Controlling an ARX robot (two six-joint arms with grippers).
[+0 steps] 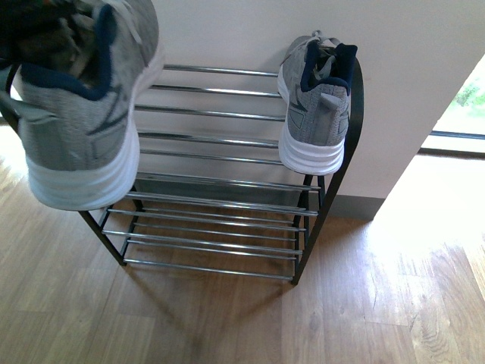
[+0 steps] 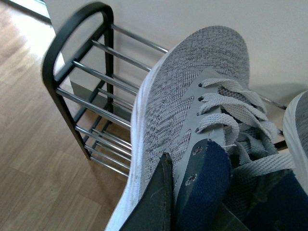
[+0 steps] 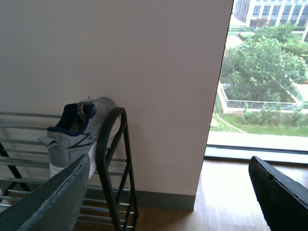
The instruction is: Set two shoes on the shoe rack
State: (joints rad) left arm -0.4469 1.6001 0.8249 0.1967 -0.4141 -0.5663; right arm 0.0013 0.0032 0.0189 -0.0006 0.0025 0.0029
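Note:
One grey knit sneaker (image 1: 83, 98) hangs in the air at the upper left of the front view, heel toward the camera, over the left end of the shoe rack (image 1: 220, 197). My left gripper (image 2: 185, 192) is shut on that sneaker (image 2: 192, 106), pinching the navy collar by the laces. The other grey sneaker (image 1: 314, 106) rests on the rack's top rods at the right end, toe to the wall. My right gripper (image 3: 166, 202) is open and holds nothing, off the right end of the rack (image 3: 113, 163), with that sneaker (image 3: 77, 134) beyond it.
The rack stands against a pale wall (image 1: 242, 30) on a wooden floor (image 1: 364, 303). Its black arched left end (image 2: 72, 53) is beside the held sneaker. A floor-length window (image 3: 264, 72) lies to the right of the wall corner.

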